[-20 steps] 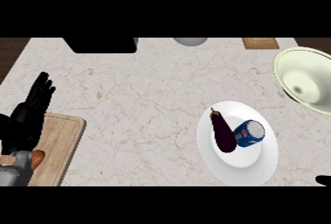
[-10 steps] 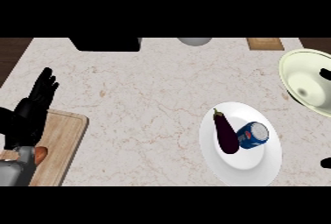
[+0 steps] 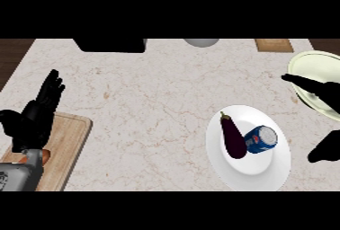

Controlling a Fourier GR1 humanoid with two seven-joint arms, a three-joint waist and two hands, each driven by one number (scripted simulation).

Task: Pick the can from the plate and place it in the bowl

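Note:
A blue can point(image 3: 260, 139) stands upright on the white plate point(image 3: 259, 171) at the lower right, next to a dark purple eggplant point(image 3: 232, 139). The cream bowl point(image 3: 312, 67) sits at the right edge, above the plate. My right hand point(image 3: 327, 95) comes in from the right edge with straight fingers spread over the bowl's lower rim, its thumb low beside the plate. It is apart from the can. My left hand point(image 3: 34, 121) rests open, fingers up, at the left over a wooden board.
A wooden cutting board point(image 3: 66, 148) lies at the lower left under my left hand. A black appliance point(image 3: 109, 44), a grey round object point(image 3: 201, 42) and a small wooden piece point(image 3: 273, 44) stand along the counter's far edge.
My right hand has come into view from the lower right edge and moved up toward the bowl and plate. The left hand has barely shifted. The can has stayed on the plate.

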